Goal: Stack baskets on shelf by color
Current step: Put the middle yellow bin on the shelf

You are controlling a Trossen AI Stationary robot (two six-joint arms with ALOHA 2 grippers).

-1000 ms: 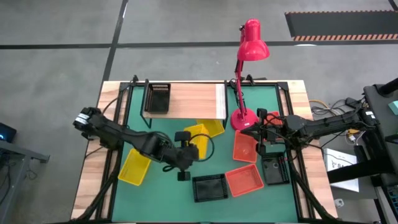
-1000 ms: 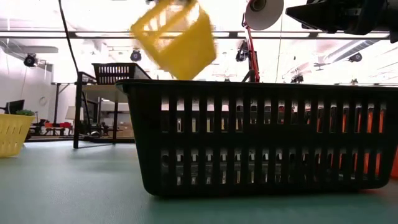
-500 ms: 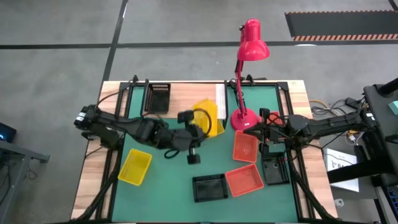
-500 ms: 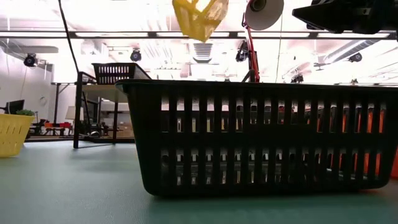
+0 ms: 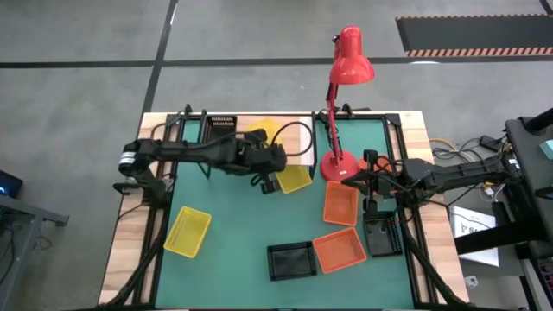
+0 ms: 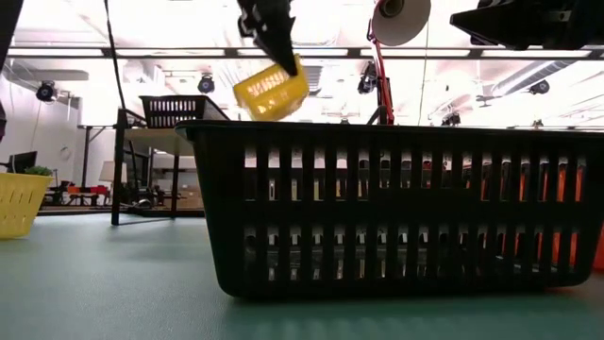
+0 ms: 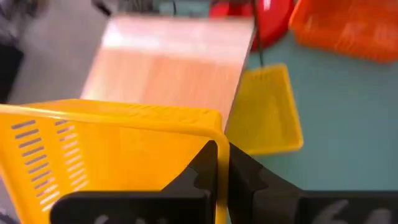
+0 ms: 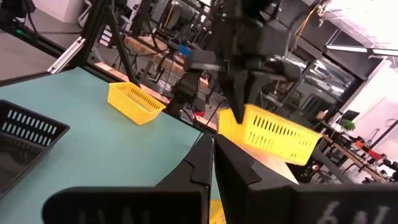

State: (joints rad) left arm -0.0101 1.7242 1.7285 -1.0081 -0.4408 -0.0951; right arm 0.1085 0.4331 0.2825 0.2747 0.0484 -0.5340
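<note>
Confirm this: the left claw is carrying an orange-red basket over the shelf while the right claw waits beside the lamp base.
Wrong colour. The left claw is carrying a yellow basket over the shelf, as the left wrist view shows. The right claw does wait beside the lamp base.

shelf (image 5: 259, 138): set at 12 o'clock on the table (image 5: 233, 250)
lamp (image 5: 340, 162): placed at the shelf's 3 o'clock
</note>
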